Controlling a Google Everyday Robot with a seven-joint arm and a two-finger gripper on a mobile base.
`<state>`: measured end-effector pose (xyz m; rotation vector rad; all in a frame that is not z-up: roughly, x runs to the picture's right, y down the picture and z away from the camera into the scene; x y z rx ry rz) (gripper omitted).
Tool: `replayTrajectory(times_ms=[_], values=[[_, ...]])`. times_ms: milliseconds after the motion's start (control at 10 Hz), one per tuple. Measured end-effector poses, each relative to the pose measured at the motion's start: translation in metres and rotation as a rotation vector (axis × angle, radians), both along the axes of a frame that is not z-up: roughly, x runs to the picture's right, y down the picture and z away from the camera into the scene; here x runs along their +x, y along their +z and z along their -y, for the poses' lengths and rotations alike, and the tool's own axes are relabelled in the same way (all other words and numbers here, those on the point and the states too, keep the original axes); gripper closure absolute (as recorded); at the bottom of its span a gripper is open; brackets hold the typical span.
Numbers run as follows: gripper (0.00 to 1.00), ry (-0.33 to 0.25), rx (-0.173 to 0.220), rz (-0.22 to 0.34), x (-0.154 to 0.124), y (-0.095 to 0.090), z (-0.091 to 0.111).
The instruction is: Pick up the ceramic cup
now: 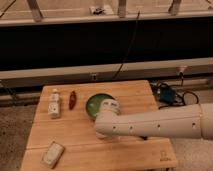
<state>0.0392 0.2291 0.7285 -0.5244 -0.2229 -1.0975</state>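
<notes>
Reaching in from the right over a wooden bench (140, 95), a pale arm (160, 125), ending in a rounded bend near the middle. Just past that bend, the gripper (108, 114), largely hidden behind the arm; cannot tell whether spread or closed. Right there too, something whitish, at the right rim of the green bowl (95, 106); whether part of the arm or a separate thing, touching the gripper or not, cannot tell. Farther left, a small red thing (72, 100), then a white bottle (54, 102). Near the front left corner, well apart from the rest, a flat pale packet (52, 154).
</notes>
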Motion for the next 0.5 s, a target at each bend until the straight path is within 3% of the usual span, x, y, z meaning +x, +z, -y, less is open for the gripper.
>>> replayTrajectory(times_ms=[500], values=[[0.98,-0.015,0.006,0.01,0.0036,-0.0076,0.0124]])
